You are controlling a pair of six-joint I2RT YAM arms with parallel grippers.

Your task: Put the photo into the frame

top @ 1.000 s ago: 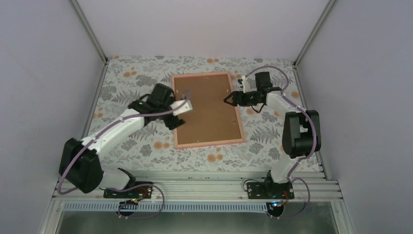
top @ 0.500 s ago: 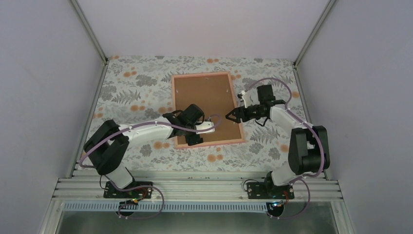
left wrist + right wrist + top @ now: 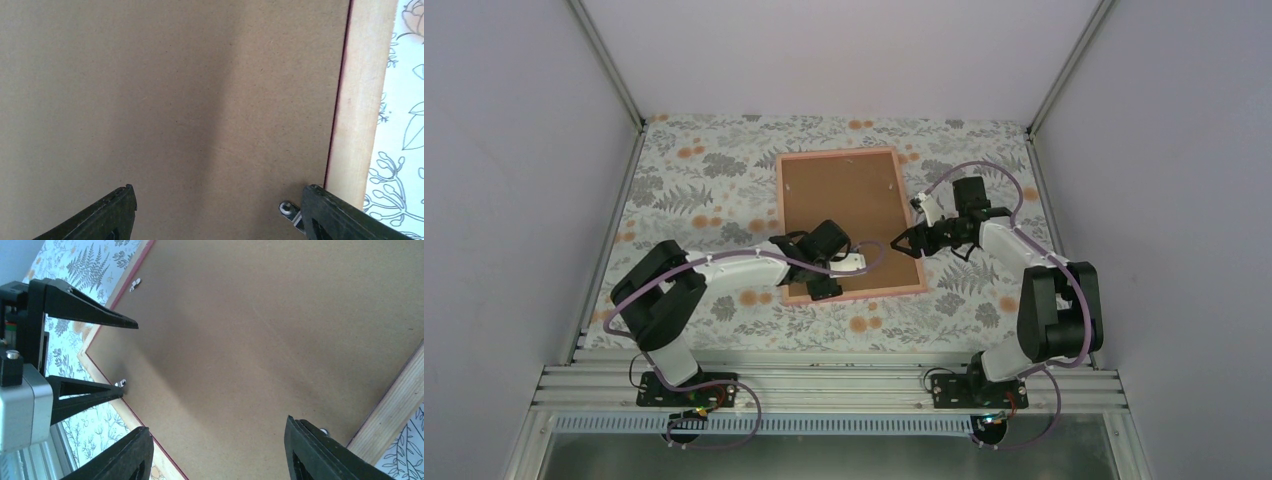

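1. The frame (image 3: 879,292) lies flat and back up on the tabletop (image 3: 704,180), toward 12 o'clock from my bases. A brown backing board (image 3: 839,195) fills it. I cannot tell where the photo is.
2. Small metal clips (image 3: 134,285) sit along the frame's inner edge.
3. My left gripper (image 3: 844,265) is spread wide and holds nothing. It hangs low over the board at the frame's 6 o'clock edge and points toward 3 o'clock, with one finger (image 3: 340,217) above the near border.
4. My right gripper (image 3: 906,246) is only part open and holds nothing. It is at the frame's 4 o'clock edge and points toward 9 o'clock.
5. The tabletop shows grey ferns and orange flowers.
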